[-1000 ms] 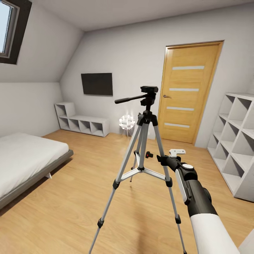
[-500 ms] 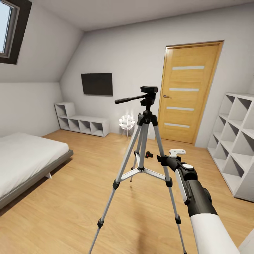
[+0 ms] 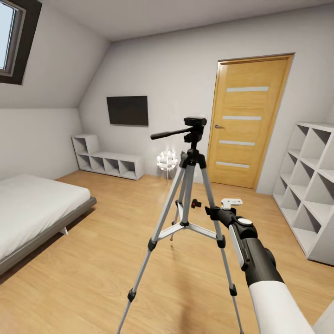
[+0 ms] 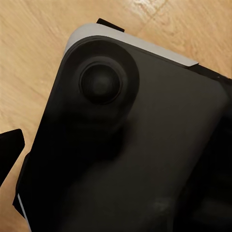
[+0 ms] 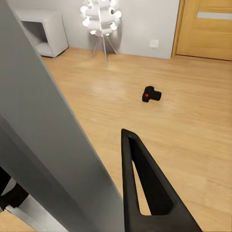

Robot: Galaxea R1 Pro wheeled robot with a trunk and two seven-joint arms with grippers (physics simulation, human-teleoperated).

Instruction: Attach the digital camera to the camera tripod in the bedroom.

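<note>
The camera tripod stands mid-floor in the bedroom, with silver legs and a black head whose pan handle points left. My right gripper is at its right-hand leg; that leg runs thick and grey beside the one visible finger, and the jaws look closed around it. The digital camera, small and black with a red button, lies on the wood floor beyond the tripod and is also seen as a dark speck, the digital camera, between the legs. A black finger tip shows beside a dark robot housing.
A grey low bed lies at the left, white cube shelves stand at the right, and a low shelf lines the back wall. A wooden door and a globe floor lamp are behind the tripod.
The tripod has shifted slightly left and down together with my right arm, its head dipping a little. The room and the camera on the floor stay put.
</note>
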